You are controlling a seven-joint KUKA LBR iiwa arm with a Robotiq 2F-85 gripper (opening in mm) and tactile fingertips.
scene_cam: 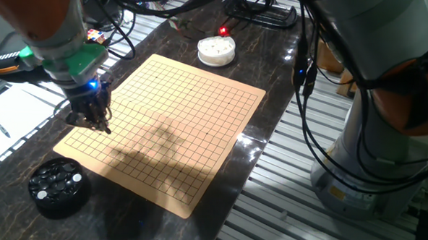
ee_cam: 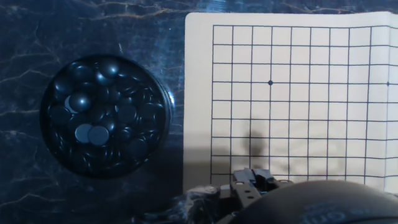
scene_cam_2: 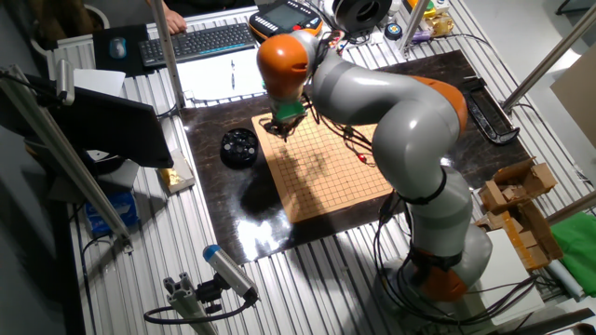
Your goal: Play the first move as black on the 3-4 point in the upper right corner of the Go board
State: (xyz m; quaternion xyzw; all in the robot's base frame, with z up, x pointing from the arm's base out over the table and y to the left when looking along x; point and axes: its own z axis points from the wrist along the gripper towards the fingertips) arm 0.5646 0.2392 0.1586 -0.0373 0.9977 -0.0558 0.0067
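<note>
Black stones: We saw many glossy black stones (ee_cam: 99, 118) heaped in a round dark bowl (ee_cam: 45, 134), which lay at about 9 o'clock in the hand view. We could not tell which single stone was the one for the move. In one fixed view the bowl (scene_cam: 57, 188) stood at about 8 o'clock, on the dark table just beside the near corner of the board.

Gripper: In one fixed view the gripper (scene_cam: 91, 117) hung over the left edge of the board, at about 9 o'clock in the picture, near the bowl but apart from it. In the hand view only its dark tip showed at 6 o'clock. The fingers were together, but we could not tell if they carried a stone.

Go board: The pale wooden board (scene_cam: 172, 125) lay flat on the table (scene_cam: 274, 79). We saw no stone on its grid. In the hand view it filled the right half.

White stones: A white bowl (scene_cam: 216, 51) with white stones stood at about 12 o'clock in one fixed view, just beyond the far edge of the board.
</note>
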